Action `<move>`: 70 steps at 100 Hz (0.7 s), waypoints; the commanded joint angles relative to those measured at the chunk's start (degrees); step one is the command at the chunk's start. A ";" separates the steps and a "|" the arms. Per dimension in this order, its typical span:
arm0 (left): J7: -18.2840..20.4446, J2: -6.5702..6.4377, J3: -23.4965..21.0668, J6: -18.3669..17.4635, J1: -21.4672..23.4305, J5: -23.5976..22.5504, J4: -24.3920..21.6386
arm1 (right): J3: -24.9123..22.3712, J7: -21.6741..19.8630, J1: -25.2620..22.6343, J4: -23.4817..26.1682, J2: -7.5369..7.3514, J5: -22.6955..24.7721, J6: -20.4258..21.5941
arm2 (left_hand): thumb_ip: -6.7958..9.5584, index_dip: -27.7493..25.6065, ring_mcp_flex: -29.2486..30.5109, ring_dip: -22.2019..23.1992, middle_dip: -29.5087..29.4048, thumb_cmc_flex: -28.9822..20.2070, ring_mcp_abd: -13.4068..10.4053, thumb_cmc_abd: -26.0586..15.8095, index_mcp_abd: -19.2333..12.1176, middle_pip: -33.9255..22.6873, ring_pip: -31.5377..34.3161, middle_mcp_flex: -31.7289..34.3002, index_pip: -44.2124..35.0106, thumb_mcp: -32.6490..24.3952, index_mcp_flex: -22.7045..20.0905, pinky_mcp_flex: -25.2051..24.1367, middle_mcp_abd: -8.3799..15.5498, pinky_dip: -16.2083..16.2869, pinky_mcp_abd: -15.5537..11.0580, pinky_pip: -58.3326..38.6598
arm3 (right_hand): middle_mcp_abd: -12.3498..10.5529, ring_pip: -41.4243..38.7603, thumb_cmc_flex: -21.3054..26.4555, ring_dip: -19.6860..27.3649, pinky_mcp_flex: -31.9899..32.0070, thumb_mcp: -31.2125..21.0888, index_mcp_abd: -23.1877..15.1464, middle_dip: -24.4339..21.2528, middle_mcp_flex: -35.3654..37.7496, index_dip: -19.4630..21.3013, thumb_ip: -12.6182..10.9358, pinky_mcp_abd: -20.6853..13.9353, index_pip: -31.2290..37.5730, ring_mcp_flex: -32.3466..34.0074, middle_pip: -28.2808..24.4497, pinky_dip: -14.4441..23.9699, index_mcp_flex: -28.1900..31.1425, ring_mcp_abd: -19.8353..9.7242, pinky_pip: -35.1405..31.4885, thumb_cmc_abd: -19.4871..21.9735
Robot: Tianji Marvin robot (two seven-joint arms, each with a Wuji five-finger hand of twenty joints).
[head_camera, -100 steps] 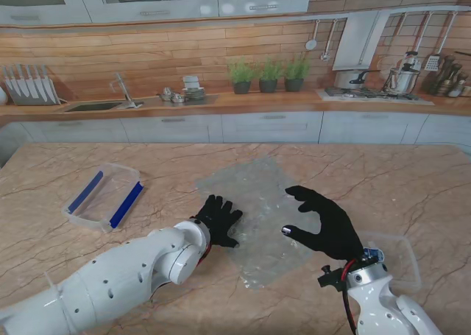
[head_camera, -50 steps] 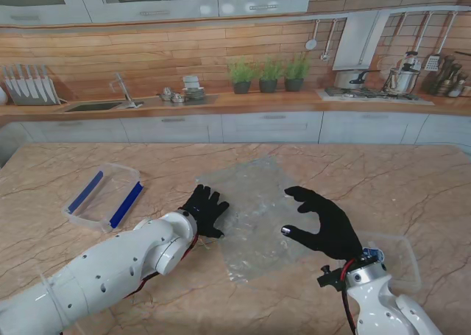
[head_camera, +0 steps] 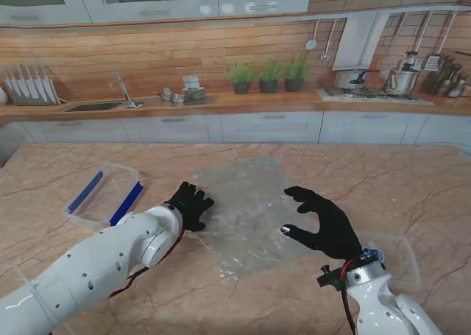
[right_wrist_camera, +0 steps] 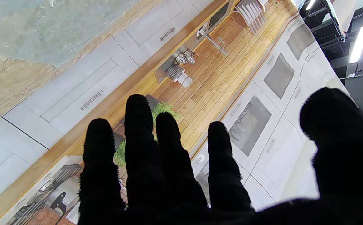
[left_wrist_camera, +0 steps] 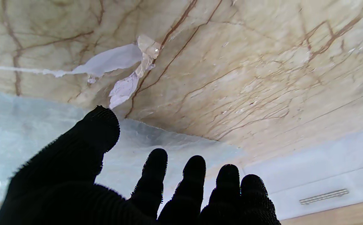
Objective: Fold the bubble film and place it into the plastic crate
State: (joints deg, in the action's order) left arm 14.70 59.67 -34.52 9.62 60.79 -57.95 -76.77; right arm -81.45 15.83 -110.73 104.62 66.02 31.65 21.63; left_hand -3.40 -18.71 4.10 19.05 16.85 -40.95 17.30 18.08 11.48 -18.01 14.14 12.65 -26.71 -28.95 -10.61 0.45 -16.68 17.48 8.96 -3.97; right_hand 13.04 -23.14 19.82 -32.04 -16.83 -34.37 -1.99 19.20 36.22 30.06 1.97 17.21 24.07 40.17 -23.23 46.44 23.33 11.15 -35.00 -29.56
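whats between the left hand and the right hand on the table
In the stand's view, only the bubble film lies between the left hand and the right hand, spread flat on the table.

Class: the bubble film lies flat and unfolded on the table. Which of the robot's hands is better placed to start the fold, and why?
Probably the left hand: it sits low at the film's left edge, fingers open, ready to pinch it. The right hand is open too but hovers raised over the film's right side.

i note the bubble film mid-table, plastic crate to its left, a hand at each side.
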 commanded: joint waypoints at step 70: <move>-14.32 11.18 8.37 16.07 -5.18 23.51 6.51 | 0.17 0.15 -0.02 -0.04 0.20 -0.35 0.10 | 2.72 4.60 -1.31 -1.61 -3.43 -5.10 1.29 -8.94 2.11 8.73 -5.59 -3.45 10.00 26.77 1.99 -2.30 -2.12 3.44 2.59 -0.82 | -0.13 0.13 -2.01 -0.39 0.37 1.17 -1.59 -0.11 -0.05 -0.30 0.84 -0.81 -0.57 -0.77 1.35 1.61 1.35 0.04 0.72 2.35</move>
State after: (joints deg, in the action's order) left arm -0.02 68.57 -26.82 25.63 56.55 -32.44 -71.64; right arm -81.39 15.70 -110.44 104.34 65.98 31.37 21.60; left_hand -3.28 -15.09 4.05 17.64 14.15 -44.55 17.70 11.25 12.37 -11.37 9.83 11.36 -20.07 -3.04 -10.62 -0.82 -17.45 19.71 10.73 -4.61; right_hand 13.06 -23.14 19.78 -32.04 -16.83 -34.37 -1.99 19.20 36.24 30.04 1.97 17.22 24.08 40.17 -23.14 46.45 24.05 11.32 -35.00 -29.56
